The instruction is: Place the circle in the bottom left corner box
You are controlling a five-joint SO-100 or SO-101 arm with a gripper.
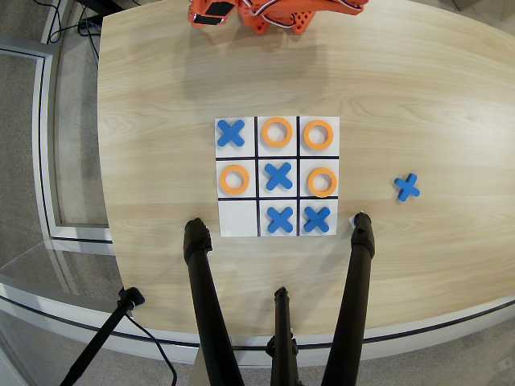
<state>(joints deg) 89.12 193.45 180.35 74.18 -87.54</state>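
Task not started as far as the overhead view shows: bottom left corner box (238, 218) of the paper grid (339, 161) is blank. 4 orange rings sit in other cells; nearest candidate circle (234, 179) is in the cell just above it. Orange arm (273, 12) is parked at the worktop (161, 96) top edge, cropped; pincer state can't tell. 1 spare blue cross (407, 186) lies off-grid right.

A light wood-grain table (418, 88) with a curved edge fills most of the overhead view. Grey floor (28, 121) shows to the left, crossed by a pale framed strip. Three black tripod legs (205, 314) rise from below, and a thin black cable (153, 346) trails beside them
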